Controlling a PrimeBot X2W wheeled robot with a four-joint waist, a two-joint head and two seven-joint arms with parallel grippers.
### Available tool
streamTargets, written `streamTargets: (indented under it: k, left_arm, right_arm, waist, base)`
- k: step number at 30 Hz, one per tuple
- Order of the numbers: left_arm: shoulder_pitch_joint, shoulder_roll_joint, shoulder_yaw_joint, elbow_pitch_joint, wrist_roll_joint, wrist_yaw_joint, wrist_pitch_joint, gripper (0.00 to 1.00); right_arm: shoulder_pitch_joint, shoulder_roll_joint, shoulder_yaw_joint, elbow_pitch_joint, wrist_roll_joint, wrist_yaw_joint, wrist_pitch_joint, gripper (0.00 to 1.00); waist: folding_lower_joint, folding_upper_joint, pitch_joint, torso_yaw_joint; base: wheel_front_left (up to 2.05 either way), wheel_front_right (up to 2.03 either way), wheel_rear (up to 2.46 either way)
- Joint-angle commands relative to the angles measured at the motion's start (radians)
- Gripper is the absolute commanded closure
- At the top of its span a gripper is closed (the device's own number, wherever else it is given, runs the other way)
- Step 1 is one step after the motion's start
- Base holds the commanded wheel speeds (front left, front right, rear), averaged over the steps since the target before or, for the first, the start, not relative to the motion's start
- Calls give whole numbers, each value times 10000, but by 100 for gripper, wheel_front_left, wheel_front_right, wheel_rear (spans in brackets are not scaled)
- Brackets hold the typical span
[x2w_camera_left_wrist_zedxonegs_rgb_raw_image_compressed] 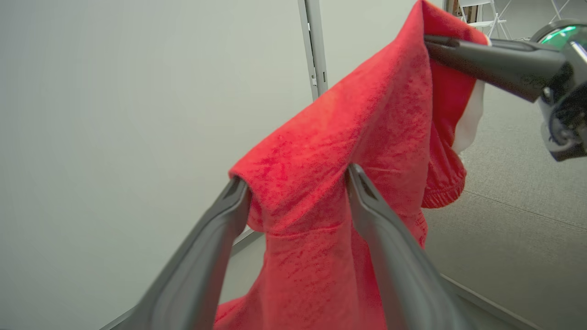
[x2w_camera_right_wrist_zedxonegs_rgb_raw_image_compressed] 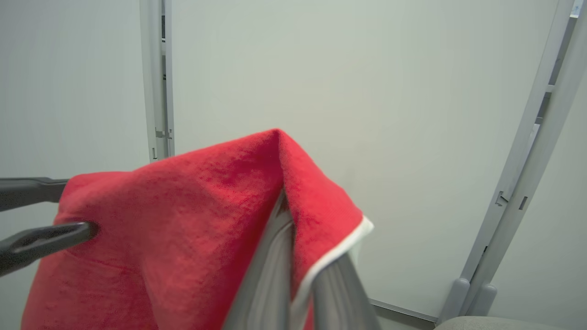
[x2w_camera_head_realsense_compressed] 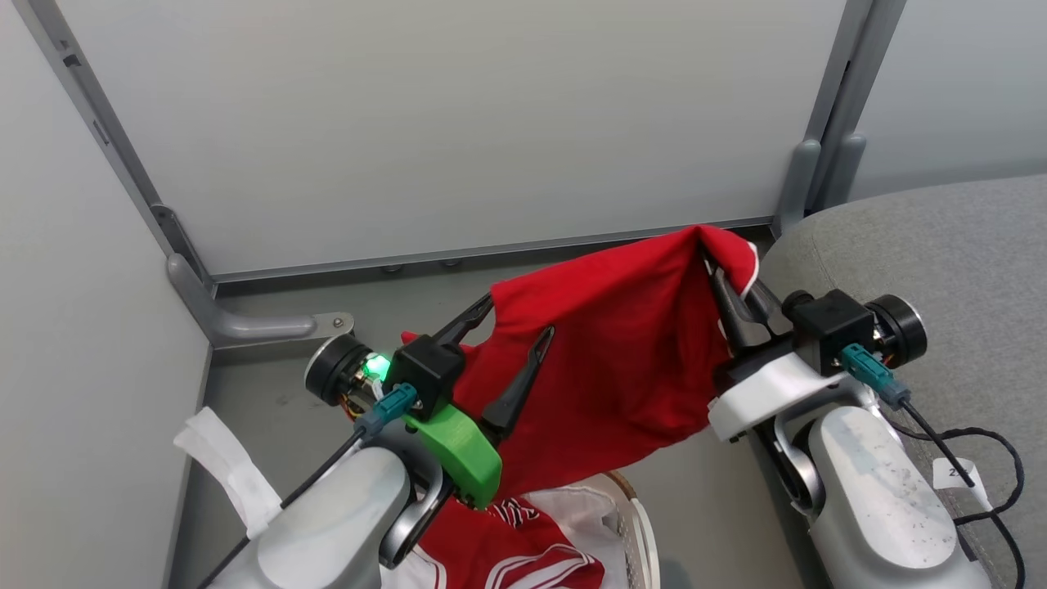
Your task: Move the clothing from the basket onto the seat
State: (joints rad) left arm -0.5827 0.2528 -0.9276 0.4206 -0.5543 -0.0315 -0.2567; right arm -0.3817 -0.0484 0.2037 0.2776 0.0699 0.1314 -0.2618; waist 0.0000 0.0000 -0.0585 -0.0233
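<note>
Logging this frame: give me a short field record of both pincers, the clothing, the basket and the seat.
left pincer: open, fold of the plain red garment between its spread fingers
right pincer: shut on that garment's white-trimmed edge
plain red garment: lifted, stretched between both pincers, hanging over the basket
striped jersey: lying in the basket
seat: grey, at the robot's right, beside the right pincer

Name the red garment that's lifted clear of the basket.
The plain red garment with white hem trim: the right end effector pinches its corner and it hangs on the open left end effector. The striped, lettered jersey lies in the basket.
</note>
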Motion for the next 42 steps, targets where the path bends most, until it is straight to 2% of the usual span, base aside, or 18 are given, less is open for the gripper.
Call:
streamTargets:
  k: [1,14,26,32,42]
  left_arm:
    - [235,-36,104,-37,-68,5,-60,0]
    - [1934,-363,758,-529,192,263,-90,0]
    - [2735,-810,1385,-641,891,154,-93,0]
    - [2872,-1012,1636,-603,1191,-10,-93,0]
    - [2912,-1365,2069,-601,1683,-177,-94,0]
  right_arm:
    - [120,-37,-212,-72,-254,-14,-49,100]
    - [715,-271,-1769,-282,-1028,-14,-49,100]
    - [879,-387,-2275,-411,-1110,-14,-49,100]
    - [551,-352,-2280,-426,-1118,-14,-49,100]
    - [245,-295,-2092,-414,-1046,-14,-49,100]
  waist:
    - [0,0,18,4]
    - [0,0,101,45]
    - [0,0,230,-143]
    - [0,0,441,-733]
    - [0,0,1007,-2557]
  base:
    - [0,0,0]
    - [0,0,0]
    - [0,0,0]
    - [0,0,0]
    - [0,0,0]
